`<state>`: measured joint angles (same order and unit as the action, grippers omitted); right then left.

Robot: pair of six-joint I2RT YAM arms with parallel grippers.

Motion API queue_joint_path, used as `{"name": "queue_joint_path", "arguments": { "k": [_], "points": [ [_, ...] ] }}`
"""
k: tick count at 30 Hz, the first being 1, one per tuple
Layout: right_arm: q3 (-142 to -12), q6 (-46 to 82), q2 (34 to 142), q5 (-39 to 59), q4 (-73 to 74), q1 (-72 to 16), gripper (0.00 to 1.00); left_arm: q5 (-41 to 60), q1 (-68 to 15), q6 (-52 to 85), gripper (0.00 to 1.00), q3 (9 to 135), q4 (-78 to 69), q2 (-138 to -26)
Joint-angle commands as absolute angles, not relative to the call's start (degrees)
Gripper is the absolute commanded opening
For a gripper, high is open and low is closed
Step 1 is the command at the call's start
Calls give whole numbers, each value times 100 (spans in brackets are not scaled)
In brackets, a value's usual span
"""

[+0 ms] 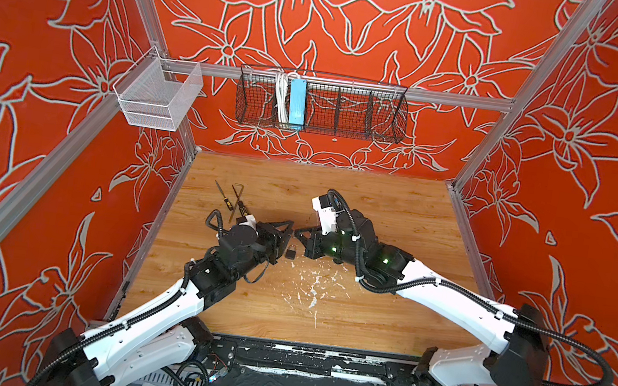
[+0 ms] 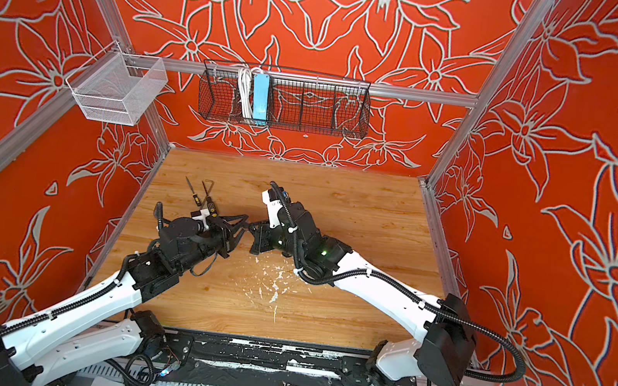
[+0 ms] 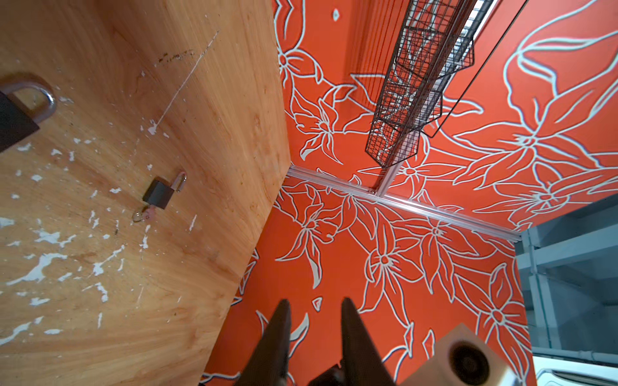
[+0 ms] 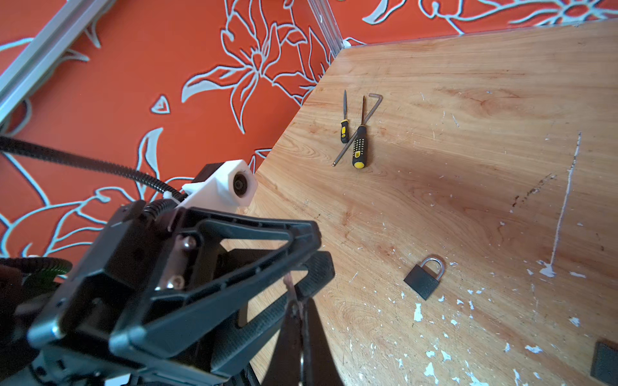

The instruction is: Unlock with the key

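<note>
Two grippers: the left gripper [image 1: 289, 230] and the right gripper [image 4: 299, 310] meet tip to tip above the middle of the light wooden tabletop [image 1: 377, 219], at the centre of both top views. I judge this to be a hand-over or regrip of the key.
Right pincer: clenched on a thin pinkish metal key [image 4: 291, 284] that sticks up from its tips at lower centre of the right wrist view. It is pinched by one end, probably so the other end stays free.
Left pincer: jaws narrowed yet apart, with red wall showing between them at the bottom of the left wrist view. Whether a pad touches the key I cannot tell.
Nearest lock: a small black padlock with a silver shackle [image 1: 291, 253] lies flat just below the meeting tips in a top view. Its shackle looks shut, nothing touches it, and both arms could reach it.
Second lock: another black padlock [image 3: 160, 194], left of centre in the left wrist view, has a ringed key [image 3: 143, 214] at its base.
Likely need: one arm steadies a lock while the other aims the key.
</note>
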<state>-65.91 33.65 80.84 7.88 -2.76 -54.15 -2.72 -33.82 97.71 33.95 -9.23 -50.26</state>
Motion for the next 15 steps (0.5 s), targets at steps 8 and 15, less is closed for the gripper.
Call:
{"name": "queue_joint_path", "arguments": {
  "k": [8, 15],
  "points": [
    [-6556, 3193, 7875, 524, -291, -5449, 0, -194, -3410, 9773, 4, 3539, -769, -5150],
    [-6566, 2997, 7785, 473, -454, -5445, 1, -305, -3410, 9457, 0, 3623, -613, -5082]
  ]
}}
